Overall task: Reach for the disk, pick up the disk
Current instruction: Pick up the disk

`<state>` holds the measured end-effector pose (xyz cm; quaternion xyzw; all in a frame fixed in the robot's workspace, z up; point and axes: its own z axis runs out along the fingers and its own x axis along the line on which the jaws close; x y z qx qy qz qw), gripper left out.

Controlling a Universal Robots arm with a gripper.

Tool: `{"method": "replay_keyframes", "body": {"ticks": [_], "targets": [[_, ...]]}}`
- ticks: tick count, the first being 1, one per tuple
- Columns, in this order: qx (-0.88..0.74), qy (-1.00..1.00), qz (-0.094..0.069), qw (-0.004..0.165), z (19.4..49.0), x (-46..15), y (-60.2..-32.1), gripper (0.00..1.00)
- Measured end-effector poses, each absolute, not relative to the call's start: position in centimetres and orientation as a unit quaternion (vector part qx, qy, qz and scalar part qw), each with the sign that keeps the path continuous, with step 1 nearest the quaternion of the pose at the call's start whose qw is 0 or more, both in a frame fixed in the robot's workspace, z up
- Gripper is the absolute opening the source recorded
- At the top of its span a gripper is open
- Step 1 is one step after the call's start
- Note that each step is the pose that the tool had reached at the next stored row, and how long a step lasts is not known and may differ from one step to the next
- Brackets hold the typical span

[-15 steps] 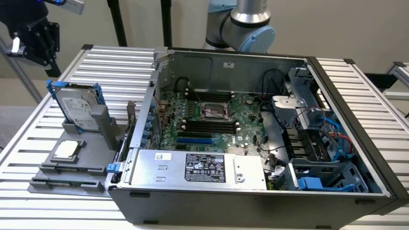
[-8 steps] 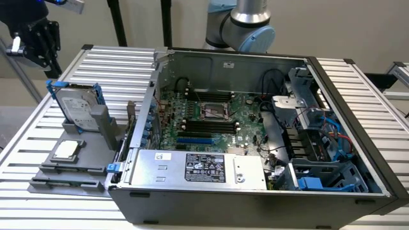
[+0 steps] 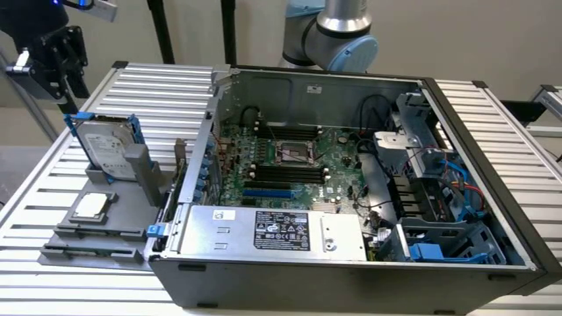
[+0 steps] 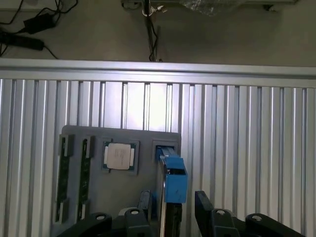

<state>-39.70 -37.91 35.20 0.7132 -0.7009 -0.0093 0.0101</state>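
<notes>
Gripper [image 4: 174, 210] is open: I see the fingers [image 4: 204, 205] spread apart, one on each side of the disk [image 4: 173, 185], with a gap on both sides and no contact. The disk is straight below the gripper, standing on edge in a slot of the grey tray [image 4: 148, 139]. Nothing lies between the fingers and the disk.

Right beside the disk on the tray is a square silver chip [image 4: 120, 156] in its pocket. Further out from the tool are two slim green boards [image 4: 63, 175] in slots. The tray lies on a slatted metal table [image 4: 247, 148]. Past the table edge I see floor with cables [image 4: 29, 22]. In the exterior view an open PC case [image 3: 351, 197] stands just past the tray, with a silver box [image 3: 272, 230] bearing a black label inside it.

The disk is flat silver-grey metal with a white label on its face and a bright blue bracket framing it. A blue tab at the top is nearest the gripper.
</notes>
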Motion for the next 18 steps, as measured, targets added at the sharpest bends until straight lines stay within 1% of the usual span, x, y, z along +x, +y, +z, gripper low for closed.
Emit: {"method": "replay_keyframes", "body": {"ticks": [9, 18], "targets": [[0.701, -0.713, -0.009, 0.010, 33.7, -39.8, -37.4, 0.48], [0.692, -0.722, -0.009, 0.010, 33.1, -40.0, -37.4, 0.48]]}}
